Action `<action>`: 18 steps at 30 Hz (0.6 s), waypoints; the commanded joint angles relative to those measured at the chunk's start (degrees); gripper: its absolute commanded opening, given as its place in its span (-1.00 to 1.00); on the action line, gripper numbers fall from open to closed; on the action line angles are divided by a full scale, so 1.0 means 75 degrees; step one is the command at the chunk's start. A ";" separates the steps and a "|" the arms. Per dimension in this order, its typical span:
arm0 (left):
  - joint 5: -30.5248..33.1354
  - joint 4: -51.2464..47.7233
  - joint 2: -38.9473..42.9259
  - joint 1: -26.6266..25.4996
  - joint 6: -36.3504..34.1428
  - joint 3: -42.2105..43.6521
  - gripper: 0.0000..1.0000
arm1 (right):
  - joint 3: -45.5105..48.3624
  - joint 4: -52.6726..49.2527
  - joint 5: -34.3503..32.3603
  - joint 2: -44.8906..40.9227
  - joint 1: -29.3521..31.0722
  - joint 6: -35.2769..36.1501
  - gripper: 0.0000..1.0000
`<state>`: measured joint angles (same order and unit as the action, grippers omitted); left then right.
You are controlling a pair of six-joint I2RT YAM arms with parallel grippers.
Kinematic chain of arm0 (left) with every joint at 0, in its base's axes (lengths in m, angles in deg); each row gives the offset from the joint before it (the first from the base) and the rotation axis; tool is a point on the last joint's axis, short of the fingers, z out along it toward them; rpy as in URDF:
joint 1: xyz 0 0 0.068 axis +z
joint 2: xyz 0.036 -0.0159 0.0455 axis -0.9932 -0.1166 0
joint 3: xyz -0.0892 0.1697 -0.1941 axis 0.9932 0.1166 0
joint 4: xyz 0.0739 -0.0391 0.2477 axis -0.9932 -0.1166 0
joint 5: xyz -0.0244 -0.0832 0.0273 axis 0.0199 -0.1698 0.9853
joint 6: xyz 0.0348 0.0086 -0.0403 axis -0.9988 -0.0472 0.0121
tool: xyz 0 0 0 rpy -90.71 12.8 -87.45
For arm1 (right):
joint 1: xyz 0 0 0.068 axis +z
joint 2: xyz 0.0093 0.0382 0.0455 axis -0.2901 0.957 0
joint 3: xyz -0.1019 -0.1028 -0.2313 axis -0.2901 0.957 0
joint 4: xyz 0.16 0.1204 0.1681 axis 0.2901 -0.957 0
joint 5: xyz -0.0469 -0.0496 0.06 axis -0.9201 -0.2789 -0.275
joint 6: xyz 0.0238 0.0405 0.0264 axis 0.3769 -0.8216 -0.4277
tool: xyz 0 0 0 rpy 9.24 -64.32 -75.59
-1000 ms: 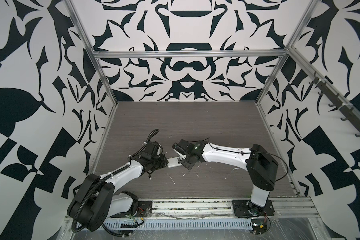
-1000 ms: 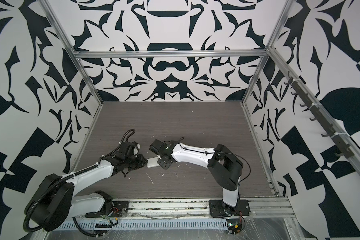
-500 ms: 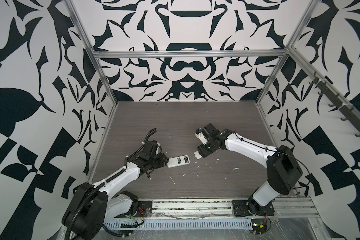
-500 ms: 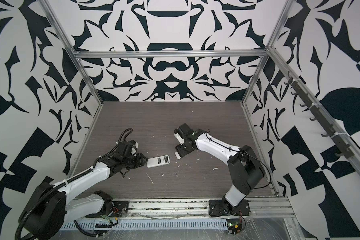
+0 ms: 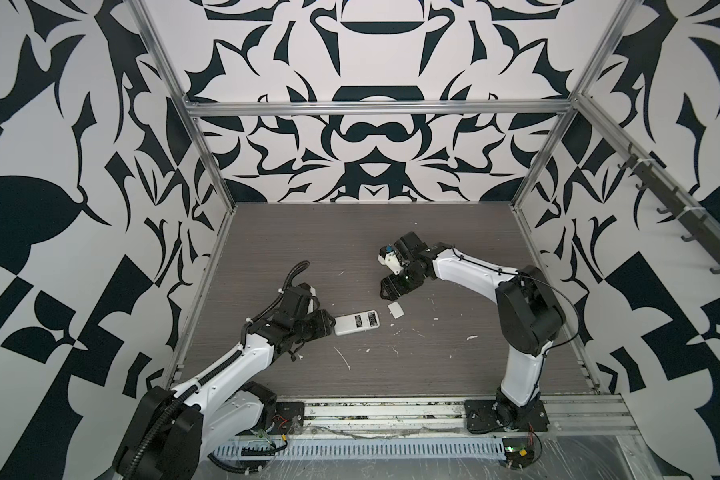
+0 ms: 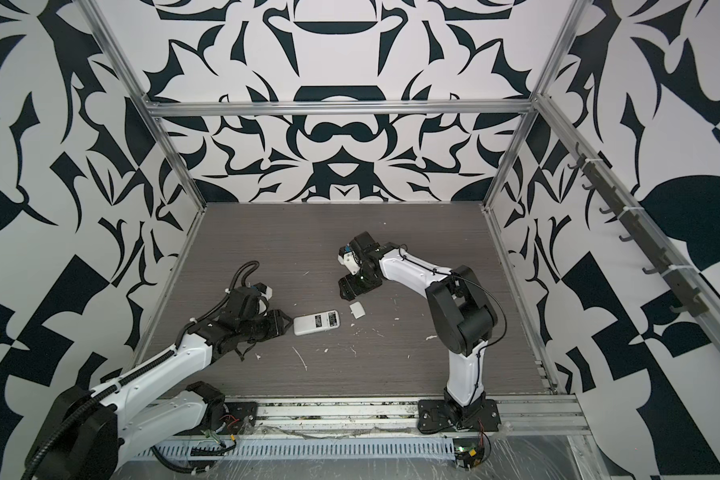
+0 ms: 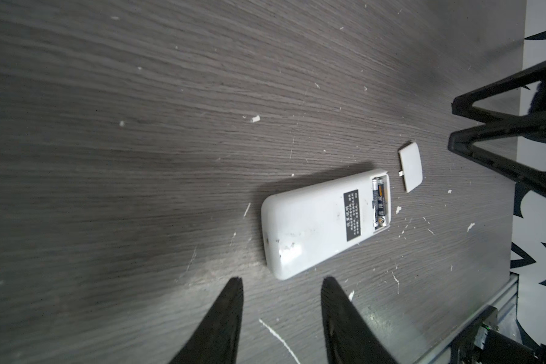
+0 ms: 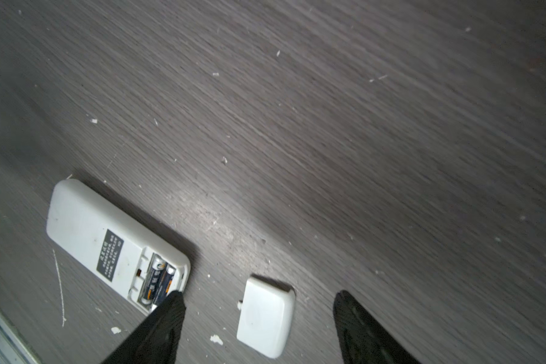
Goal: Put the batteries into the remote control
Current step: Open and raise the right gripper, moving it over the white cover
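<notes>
The remote control [image 7: 316,227] is laid back-up on the bench [image 7: 139,126], batteries [image 7: 379,201] seated inside; left hand [image 7: 281,283] and right hand [image 8: 258,293] are spread apart.

A small loose white cover plate [image 5: 395,310] lies flat on the dark grey wood-grain tabletop [image 5: 350,232], with a little tab jutting from one of its edges. White flecks [image 5: 472,337] and a long thin white sliver [image 5: 342,358] are strewn over the tabletop, mostly nearer the front than the plate. Walls [image 5: 371,145] with a bold black-and-white pattern stand on three sides behind an aluminium frame [image 5: 375,109], a rail of dark hooks [image 5: 691,216] runs along the right-hand wall, and a slotted white cable duct [image 5: 362,449] lies along the front.
</notes>
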<state>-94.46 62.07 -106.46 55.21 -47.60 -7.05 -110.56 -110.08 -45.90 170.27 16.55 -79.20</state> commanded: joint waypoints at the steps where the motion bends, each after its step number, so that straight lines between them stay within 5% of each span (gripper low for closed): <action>1: 0.0144 -0.0204 0.0098 -0.0015 0.0017 0.0140 -0.09 | -0.0363 -0.0103 0.0438 0.0102 -0.0015 0.0171 0.56; 18: 0.0138 -0.0107 -0.0099 -0.0006 0.0017 0.0092 -0.07 | -0.0146 -0.0208 0.0865 0.0544 0.0155 0.0269 0.42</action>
<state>-94.03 62.07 -106.98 55.21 -47.60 -6.70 -111.39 -110.43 -40.21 175.58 17.42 -77.83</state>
